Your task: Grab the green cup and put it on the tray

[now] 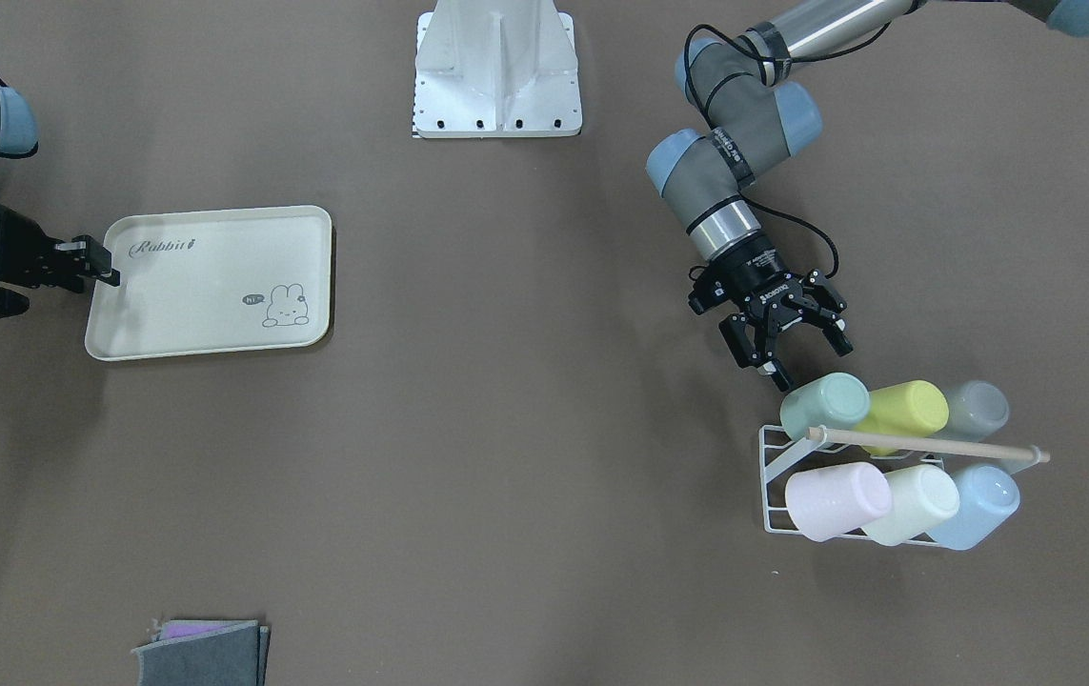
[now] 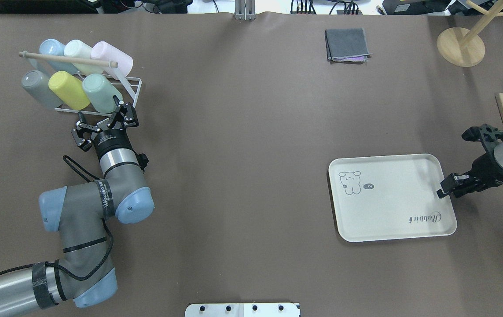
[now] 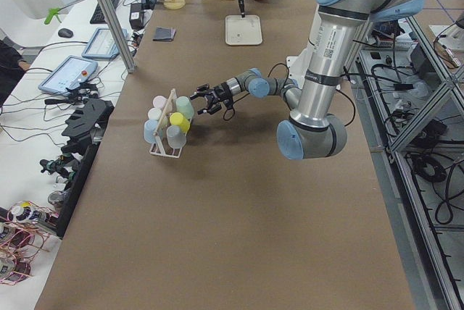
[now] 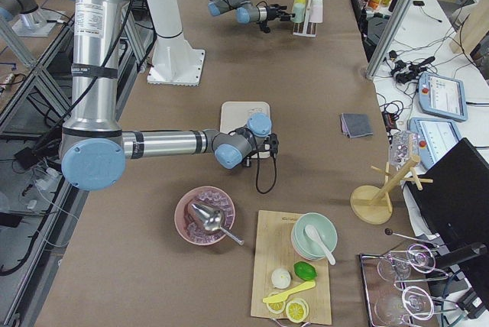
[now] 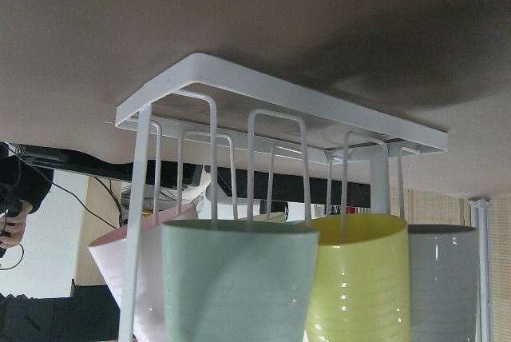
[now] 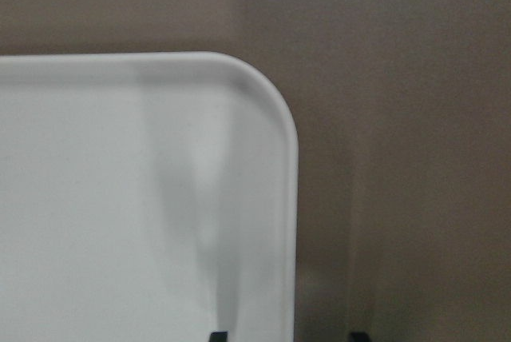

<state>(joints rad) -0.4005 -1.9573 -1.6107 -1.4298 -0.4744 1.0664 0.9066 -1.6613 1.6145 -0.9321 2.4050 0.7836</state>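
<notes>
Step in hand: closing in on the matte mint-green plastic tumbler (image 1: pixel 825 403); nothing is gripped yet.

Where the cup is: it leans on a prong of the white wire cup rack (image 1: pixel 773 476), far left on the brown surface (image 1: pixel 525 429). It sits at the right end of the near row and touches the yellow-lime tumbler (image 1: pixel 906 410) on its left.

My left hand (image 1: pixel 811 362): spread wide and empty, just short of the green cup's closed end. One fingertip is right beside the cup; I cannot tell whether it touches.

My right hand (image 1: pixel 96 262): at the right edge of the cream rectangular tray with the rabbit drawing (image 1: pixel 191 295). Its two fingertips are a little apart and straddle the rim. It seems to hold nothing, though I cannot rule out contact.

Doing it well: I would centre the cup's body between my fingers first. One finger has to slip into the narrow gap by the yellow cup and the other go on the free right side.

Grip: I judge the smooth tapered plastic wants a hold well down the body, not at the tip.

Withdrawal: pull back along the prong's lean, staying under the round wooden rod (image 1: pixel 925 445).

Risk: a skewed pull could drag the light rack or knock the yellow cup.

Afterwards: the tray is well apart on the right, so a long carry remains.
</notes>
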